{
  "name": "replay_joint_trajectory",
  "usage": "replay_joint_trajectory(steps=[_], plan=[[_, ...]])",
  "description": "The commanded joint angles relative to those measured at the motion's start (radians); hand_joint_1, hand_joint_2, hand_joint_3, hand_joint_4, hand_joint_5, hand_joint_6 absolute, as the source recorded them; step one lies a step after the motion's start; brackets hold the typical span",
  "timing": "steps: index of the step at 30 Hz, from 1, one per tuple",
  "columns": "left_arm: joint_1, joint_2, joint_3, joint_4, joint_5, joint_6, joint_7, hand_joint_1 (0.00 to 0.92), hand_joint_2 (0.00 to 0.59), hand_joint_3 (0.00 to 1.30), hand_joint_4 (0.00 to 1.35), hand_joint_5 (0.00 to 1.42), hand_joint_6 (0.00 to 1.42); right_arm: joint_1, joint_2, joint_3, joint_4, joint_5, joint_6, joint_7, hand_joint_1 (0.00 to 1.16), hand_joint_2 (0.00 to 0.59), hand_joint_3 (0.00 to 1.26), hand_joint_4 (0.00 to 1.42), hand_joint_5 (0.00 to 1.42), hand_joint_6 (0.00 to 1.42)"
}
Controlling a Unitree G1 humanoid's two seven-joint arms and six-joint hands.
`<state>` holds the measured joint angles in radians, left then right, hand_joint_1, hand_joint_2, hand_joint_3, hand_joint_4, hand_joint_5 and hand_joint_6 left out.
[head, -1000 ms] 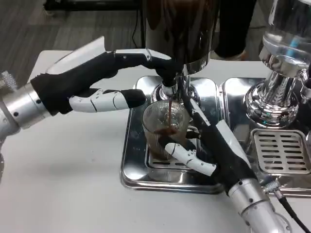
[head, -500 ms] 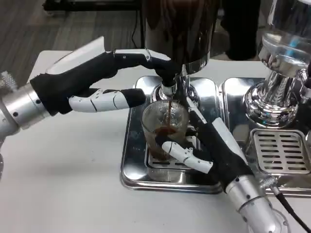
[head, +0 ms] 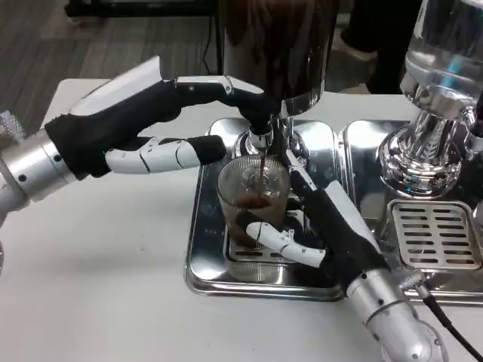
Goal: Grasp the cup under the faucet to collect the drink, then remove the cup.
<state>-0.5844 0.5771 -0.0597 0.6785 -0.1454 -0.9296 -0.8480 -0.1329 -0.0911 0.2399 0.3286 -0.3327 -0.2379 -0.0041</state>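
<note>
White counter (head: pixel 113 286) carries the steel drip tray (head: pixel 204 264). Left hand (head: pixel 143 124) presses the faucet (head: pixel 260 124) lever; pressure should hold. Right hand (head: pixel 324 226), fingers wrapped round the cup (head: pixel 249 192) at tray centre, six o'clock of the faucet, should keep it level.

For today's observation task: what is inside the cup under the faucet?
A shallow layer of dark drink lies in the cup, with a thin stream falling from the faucet. The right robot hand covers its lower side.
</note>
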Motion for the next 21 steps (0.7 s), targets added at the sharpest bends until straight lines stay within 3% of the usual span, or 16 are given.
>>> replay_joint_trajectory(steps=[1,14,21], plan=[[0.033,0.013,-0.020,-0.009,0.032,0.005,-0.020,0.000,0.161,0.32,0.30,0.28,0.24,-0.002,0.001,0.009,-0.003,-0.021,0.014,-0.019,0.55,0.177,0.00,0.00,0.00,0.24],[0.063,0.013,0.002,-0.032,0.011,0.008,0.017,0.000,0.118,0.30,0.29,0.30,0.24,0.023,0.011,0.011,-0.036,-0.036,0.034,-0.053,0.54,0.182,0.00,0.00,0.00,0.25],[0.088,-0.006,0.062,-0.015,-0.031,0.003,0.075,0.000,0.093,0.29,0.28,0.32,0.27,0.026,0.018,0.018,-0.041,-0.046,0.040,-0.067,0.55,0.178,0.00,0.00,0.00,0.26]])
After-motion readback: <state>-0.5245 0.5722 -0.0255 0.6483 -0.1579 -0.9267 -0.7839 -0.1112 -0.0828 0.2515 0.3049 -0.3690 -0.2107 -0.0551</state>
